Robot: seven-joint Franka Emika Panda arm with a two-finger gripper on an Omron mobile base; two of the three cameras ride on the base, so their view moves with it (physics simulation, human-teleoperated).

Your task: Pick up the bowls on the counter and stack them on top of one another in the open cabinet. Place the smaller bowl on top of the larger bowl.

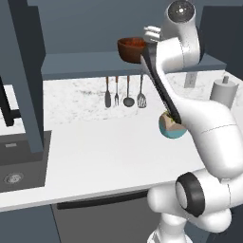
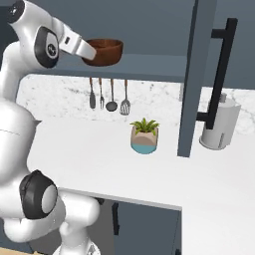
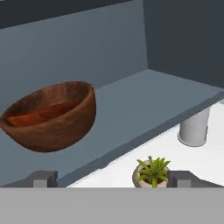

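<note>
The larger bowl (image 3: pixel 61 129), deep and dark brown, rests on the shelf floor of the open cabinet (image 3: pixel 144 100). Inside it lies the smaller bowl (image 3: pixel 41 113), shallow and reddish. In the base views the stacked bowls (image 1: pixel 131 49) (image 2: pixel 104 51) sit near the shelf's front edge. My gripper (image 3: pixel 113 179) is open, with nothing between its fingers. It hovers just off the shelf edge, with the bowls ahead and to the left in the hand view. The hand (image 1: pixel 153 34) is right beside the bowls at shelf height.
On the white counter (image 1: pixel 104 142) below stand a teal-and-tan plant pot (image 2: pixel 144 137) and a paper towel roll (image 2: pixel 219 127). Utensils (image 1: pixel 126 92) hang under the shelf. The cabinet door (image 2: pixel 194 74) stands out over the counter. A dark sink (image 1: pixel 19 166) lies at the left.
</note>
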